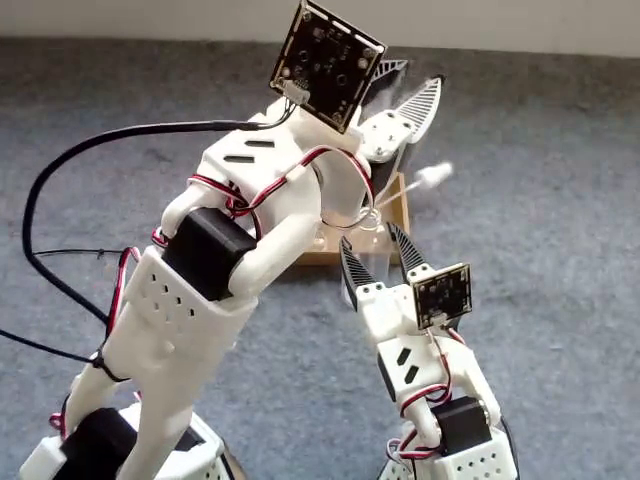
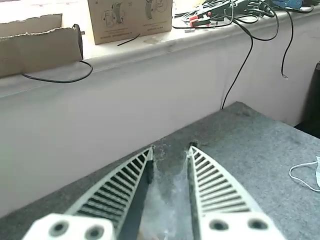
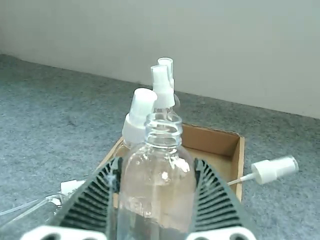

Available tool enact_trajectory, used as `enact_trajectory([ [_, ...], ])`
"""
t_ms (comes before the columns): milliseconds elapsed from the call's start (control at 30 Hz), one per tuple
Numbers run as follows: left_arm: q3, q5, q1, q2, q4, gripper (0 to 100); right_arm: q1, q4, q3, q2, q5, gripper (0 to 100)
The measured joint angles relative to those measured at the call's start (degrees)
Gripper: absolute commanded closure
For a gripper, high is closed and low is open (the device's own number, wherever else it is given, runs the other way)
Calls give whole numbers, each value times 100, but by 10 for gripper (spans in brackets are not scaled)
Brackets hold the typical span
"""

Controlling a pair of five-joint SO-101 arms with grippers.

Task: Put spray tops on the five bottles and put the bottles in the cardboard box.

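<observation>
My right gripper (image 3: 157,167) is shut on a clear bottle (image 3: 157,187) with a bare threaded neck, held upright just in front of the cardboard box (image 3: 240,150). In the box stand bottles with white spray tops (image 3: 140,112). A loose spray top (image 3: 275,169) lies beside the box's right side, its tube pointing at the rim. In the high view the right gripper (image 1: 375,255) and its bottle sit at the near edge of the box (image 1: 402,205). My left gripper (image 1: 420,72) is raised above the box; its fingers (image 2: 215,185) press on something clear, seemingly a bottle (image 2: 170,205).
Another loose spray top (image 3: 70,187) with its thin tube lies on the grey carpet on the left side of the box. A black cable (image 1: 60,180) loops left of the arms. A pale wall (image 2: 100,115) rises beyond the table's far edge.
</observation>
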Motion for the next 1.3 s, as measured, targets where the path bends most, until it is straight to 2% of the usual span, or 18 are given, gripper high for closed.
enact_trajectory([
  [133,-53,0,-9,0,88,896,62,0,0,0,0,995],
  [300,-369,0,-536,0,949,896,774,0,0,0,0,995],
  [467,-1011,-114,-1829,0,2673,896,1266,88,0,0,0,995],
  [600,-1064,-905,-3209,-9,4062,891,1319,545,-18,0,149,995],
  [667,-747,-1266,-3851,-9,4316,890,1336,879,-149,0,220,995],
  [767,88,-1732,-4730,18,4325,868,1345,1371,-475,0,255,995],
  [833,756,-1952,-4941,158,4026,824,1354,1609,-624,0,290,995],
  [967,1732,-2374,-4923,791,3270,796,1319,1732,-703,0,290,995],
  [1067,1820,-2655,-4888,1424,2831,796,1187,1732,-703,0,290,995],
  [1300,1820,-2875,-4149,2497,2084,793,1336,1749,-703,0,448,995],
])
